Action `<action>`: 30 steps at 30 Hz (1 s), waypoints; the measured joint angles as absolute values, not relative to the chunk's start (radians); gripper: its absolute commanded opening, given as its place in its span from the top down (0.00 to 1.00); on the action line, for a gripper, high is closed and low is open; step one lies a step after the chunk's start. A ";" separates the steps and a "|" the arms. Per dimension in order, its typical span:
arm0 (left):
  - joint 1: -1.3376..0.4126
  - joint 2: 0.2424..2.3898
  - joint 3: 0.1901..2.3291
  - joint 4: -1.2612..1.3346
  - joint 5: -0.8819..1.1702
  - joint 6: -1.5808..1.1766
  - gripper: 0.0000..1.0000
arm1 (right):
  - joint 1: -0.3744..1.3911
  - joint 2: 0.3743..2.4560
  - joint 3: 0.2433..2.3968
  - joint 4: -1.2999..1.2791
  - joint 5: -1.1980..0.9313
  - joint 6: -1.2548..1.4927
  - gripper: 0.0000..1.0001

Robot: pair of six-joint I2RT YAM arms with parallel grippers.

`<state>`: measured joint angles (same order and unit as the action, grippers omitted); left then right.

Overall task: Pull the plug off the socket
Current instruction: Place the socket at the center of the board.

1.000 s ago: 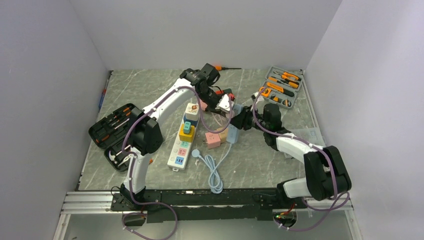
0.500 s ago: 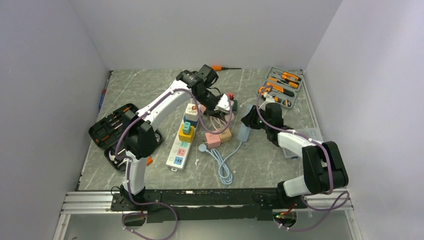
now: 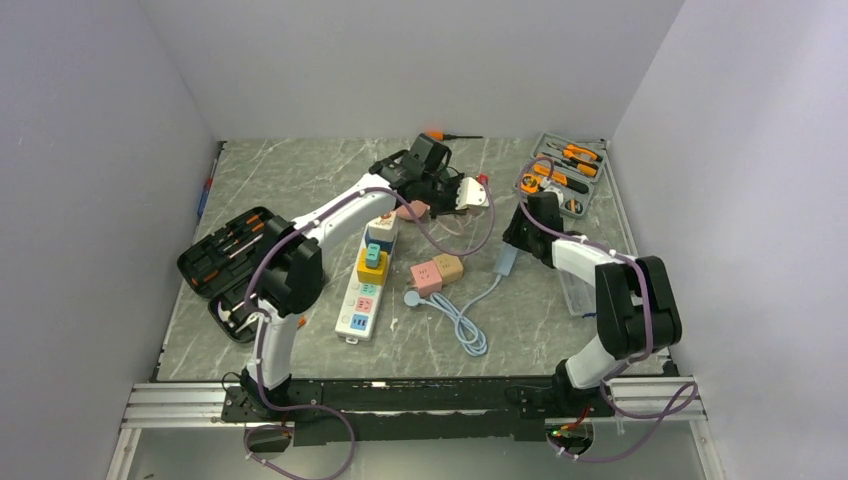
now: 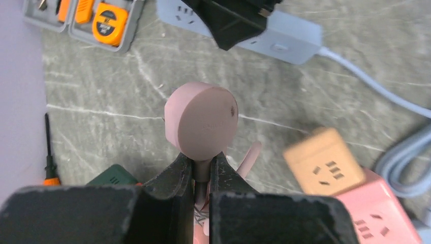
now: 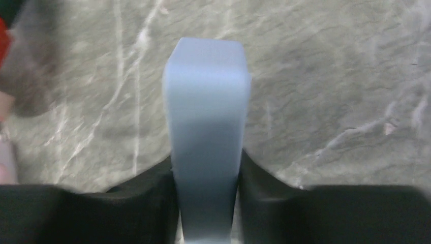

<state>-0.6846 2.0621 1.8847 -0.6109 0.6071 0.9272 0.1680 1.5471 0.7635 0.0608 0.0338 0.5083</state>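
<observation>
In the right wrist view, the power strip (image 5: 206, 117) runs off the bottom edge between the fingers of the right gripper (image 5: 206, 161), and its sockets are out of sight. A red blur (image 5: 5, 28) at the left edge is too smeared to name.

In the left wrist view, the plug (image 4: 201, 121) shows only its round back, pins hidden. The left gripper (image 4: 202, 163) is cut off below, and a green thing (image 4: 114, 176) sits half behind it. The tool tray (image 4: 76, 36) is clipped by the top edge.

From above, near the right edge of the bench (image 3: 300, 170), the right arm (image 3: 590, 265) covers its own fingers.
</observation>
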 measured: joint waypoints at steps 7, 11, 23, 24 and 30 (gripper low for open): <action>-0.708 2.179 1.923 -0.491 0.447 0.825 1.00 | 0.170 1.646 0.881 -0.076 0.194 0.526 0.12; -0.708 2.223 1.936 -0.474 0.369 0.782 0.98 | 0.219 1.578 0.875 -0.136 0.271 0.541 0.14; -0.705 2.234 1.966 -0.501 0.285 0.689 0.17 | 0.648 1.052 0.648 -0.225 0.300 0.572 0.33; -0.703 2.240 1.971 -0.507 0.282 0.683 0.10 | 0.688 1.020 0.616 -0.218 0.292 0.576 0.32; -0.683 2.245 1.972 -0.549 0.276 0.582 0.00 | 0.790 0.965 0.476 -0.233 0.263 0.624 0.26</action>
<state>-0.6834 2.2452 1.9717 -0.5488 0.2756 0.5816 0.7898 0.9646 0.4759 -0.2329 0.2626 0.6235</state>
